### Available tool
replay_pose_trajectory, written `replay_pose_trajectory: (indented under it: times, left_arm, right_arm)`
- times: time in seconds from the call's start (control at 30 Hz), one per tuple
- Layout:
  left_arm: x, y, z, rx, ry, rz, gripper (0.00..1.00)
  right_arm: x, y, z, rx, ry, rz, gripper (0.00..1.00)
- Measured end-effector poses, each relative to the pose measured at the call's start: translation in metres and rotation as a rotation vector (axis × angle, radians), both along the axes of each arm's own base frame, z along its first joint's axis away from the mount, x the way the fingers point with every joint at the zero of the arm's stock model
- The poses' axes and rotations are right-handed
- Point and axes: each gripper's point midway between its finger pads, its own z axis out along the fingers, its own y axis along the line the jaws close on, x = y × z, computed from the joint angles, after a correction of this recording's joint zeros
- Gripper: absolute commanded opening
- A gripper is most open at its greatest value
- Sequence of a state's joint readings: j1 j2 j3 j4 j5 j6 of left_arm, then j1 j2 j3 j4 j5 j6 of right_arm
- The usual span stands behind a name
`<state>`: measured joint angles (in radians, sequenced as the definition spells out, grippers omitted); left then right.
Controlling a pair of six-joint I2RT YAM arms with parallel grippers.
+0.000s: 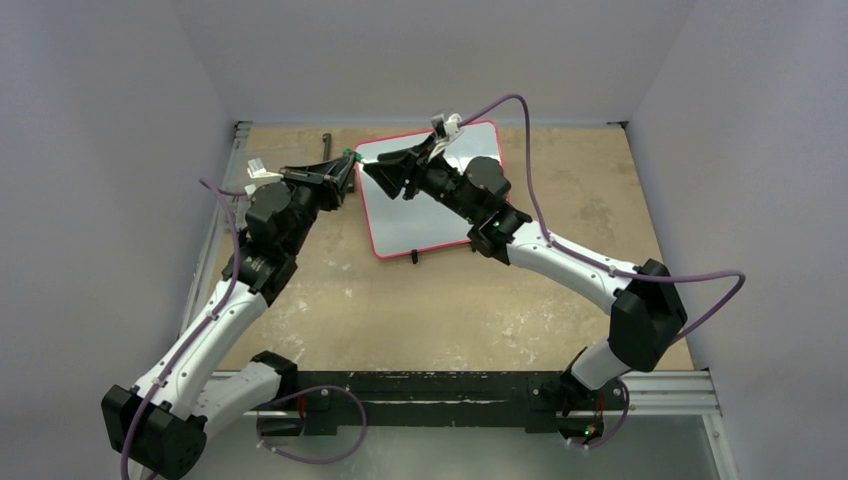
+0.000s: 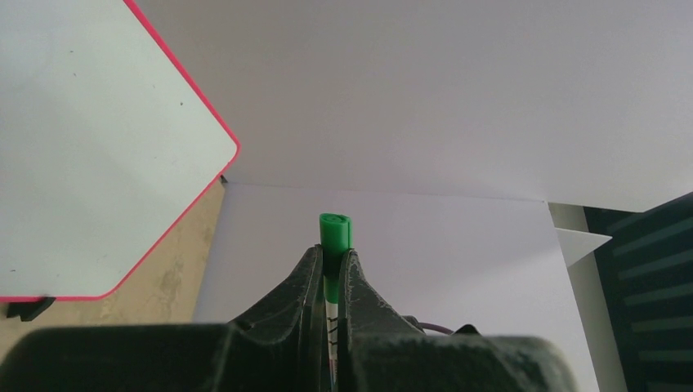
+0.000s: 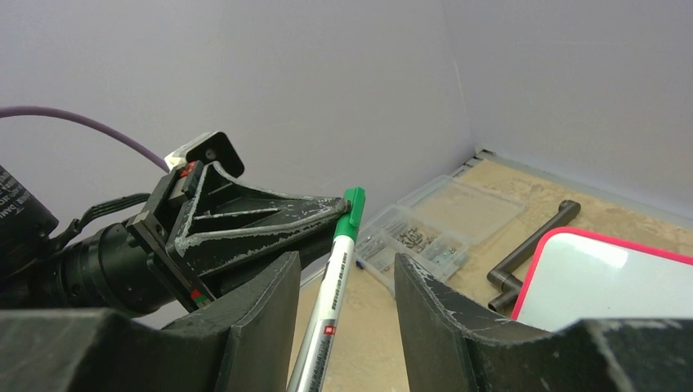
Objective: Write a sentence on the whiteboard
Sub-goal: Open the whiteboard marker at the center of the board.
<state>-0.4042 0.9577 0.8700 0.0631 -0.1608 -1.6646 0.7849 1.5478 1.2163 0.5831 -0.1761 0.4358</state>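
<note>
**A:** Why do the two arms meet in the air, just at the far left corner of the whiteboard (image 1: 412, 225)?

**B:** It looks like the step of handing over the marker. The left gripper (image 1: 350, 160) has its fingers pressed together on the green cap (image 2: 335, 231) of the marker (image 3: 325, 306), and it offers the barrel toward the other arm.

**A:** And the right gripper (image 3: 343, 269)?

**B:** Its fingers stand apart, one on each side of the white barrel, with a gap on both sides. So it surrounds the barrel but does not pinch it, as far as its wrist view shows. Probably it must close there, so that the left gripper can let go.

**A:** Where is the board itself?

**B:** It lies on the table (image 1: 400, 310), in the far middle, partly under the right arm's wrist. The surface that shows is blank. No sentence is visible, so the writing seems not begun.

**A:** Is anything close that could disturb?

**B:** A clear parts box (image 3: 425, 220) and a black L-shaped key (image 3: 531, 245) lie near the board's far left corner, below the pen and apart from it.
</note>
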Motion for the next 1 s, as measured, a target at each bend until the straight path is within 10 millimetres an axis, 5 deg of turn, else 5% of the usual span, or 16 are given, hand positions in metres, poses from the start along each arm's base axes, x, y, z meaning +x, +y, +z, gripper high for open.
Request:
replay_pose_trajectory:
  times: [0.17, 0.2, 0.27, 0.37, 1.0]
  left_arm:
    - [-0.005, -0.003, 0.004, 0.024, -0.029, -0.032, 0.12]
    - [-0.007, -0.004, 0.005, 0.030, -0.040, -0.040, 0.19]
    - [-0.011, -0.004, 0.004, 0.044, -0.056, -0.050, 0.47]
    - [-0.014, 0.002, -0.004, 0.061, -0.068, -0.038, 0.69]
    - [-0.002, -0.001, -0.012, 0.137, -0.143, -0.207, 0.58]
  right_arm:
    - [-0.007, -0.005, 0.003, 0.006, -0.005, 0.009, 0.00]
    - [-0.010, -0.005, 0.003, 0.007, -0.004, 0.017, 0.00]
    - [-0.015, -0.005, 0.003, 0.010, -0.004, 0.039, 0.00]
    - [-0.019, -0.005, 0.002, 0.013, 0.005, 0.059, 0.00]
    - [-0.033, -0.017, 0.016, 0.116, 0.054, 0.247, 0.00]
